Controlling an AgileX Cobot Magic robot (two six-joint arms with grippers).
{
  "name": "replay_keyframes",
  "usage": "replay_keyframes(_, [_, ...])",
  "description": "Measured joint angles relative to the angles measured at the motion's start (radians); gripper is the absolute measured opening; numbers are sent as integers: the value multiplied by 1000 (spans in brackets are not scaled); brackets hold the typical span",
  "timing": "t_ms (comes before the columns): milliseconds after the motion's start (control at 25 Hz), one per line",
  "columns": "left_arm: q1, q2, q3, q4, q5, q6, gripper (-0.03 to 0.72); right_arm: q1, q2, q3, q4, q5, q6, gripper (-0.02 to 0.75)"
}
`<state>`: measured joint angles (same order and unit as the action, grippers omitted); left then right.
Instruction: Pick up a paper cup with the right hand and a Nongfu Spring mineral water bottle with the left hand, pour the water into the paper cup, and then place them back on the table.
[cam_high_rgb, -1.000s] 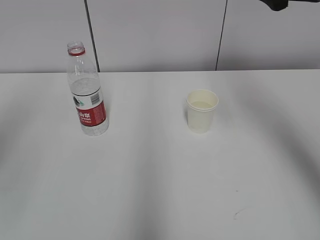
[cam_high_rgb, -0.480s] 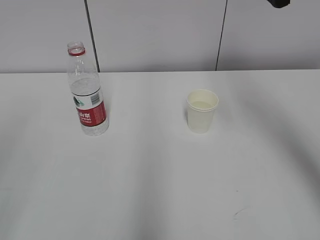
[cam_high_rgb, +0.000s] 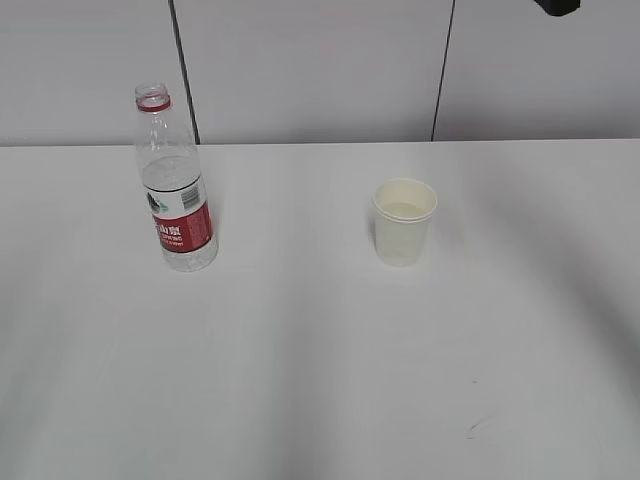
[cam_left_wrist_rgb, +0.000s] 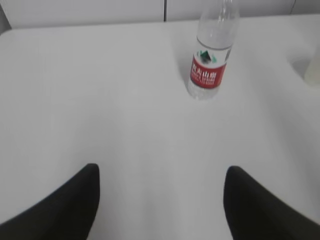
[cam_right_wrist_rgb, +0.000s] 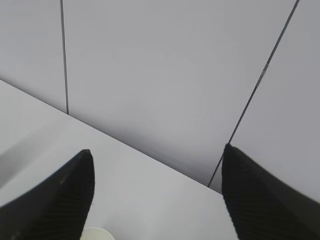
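The capless Nongfu Spring bottle (cam_high_rgb: 176, 185) stands upright on the white table (cam_high_rgb: 320, 350) at the left; it also shows in the left wrist view (cam_left_wrist_rgb: 210, 55), far ahead of my open, empty left gripper (cam_left_wrist_rgb: 160, 172). The paper cup (cam_high_rgb: 404, 221) stands right of centre with a little water in it; its rim peeks in at the bottom of the right wrist view (cam_right_wrist_rgb: 97, 234). My right gripper (cam_right_wrist_rgb: 157, 152) is open and empty, raised high; only a dark bit of the right arm (cam_high_rgb: 557, 6) shows at the exterior view's top right.
A grey panelled wall (cam_high_rgb: 320, 70) with dark vertical seams runs behind the table. A small dark scuff mark (cam_high_rgb: 472, 430) lies near the table's front right. The cup's edge shows faintly at the right of the left wrist view (cam_left_wrist_rgb: 313, 70).
The dark piece of the right arm at the top right has drawn further up and right out of the exterior view. Bottle and cup have not moved.
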<state>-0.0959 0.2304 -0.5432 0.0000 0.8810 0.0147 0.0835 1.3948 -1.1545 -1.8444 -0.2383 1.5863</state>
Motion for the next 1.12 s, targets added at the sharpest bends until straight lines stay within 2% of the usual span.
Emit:
replay_keyframes(160, [0,-52,52,-14,-111,2,467,0,0,0,0,0,0,585])
replay_keyframes(360, [0,-55,59,-27,-129,2,467,0,0,0,0,1,0,585])
replay_keyframes(680, [0,-55,-16,-31,69,2,467,0,0,0,-2,4,0,585])
replay_keyframes(800, [0,-70,-16,-46,148,46,467,0,0,0,-2,14,0,585])
replay_keyframes(920, [0,-132,-10,-81,180,100,467,0,0,0,-2,25,0,583])
replay_keyframes(1120, [0,-239,-6,-91,194,115,467,0,0,0,-2,25,0,583])
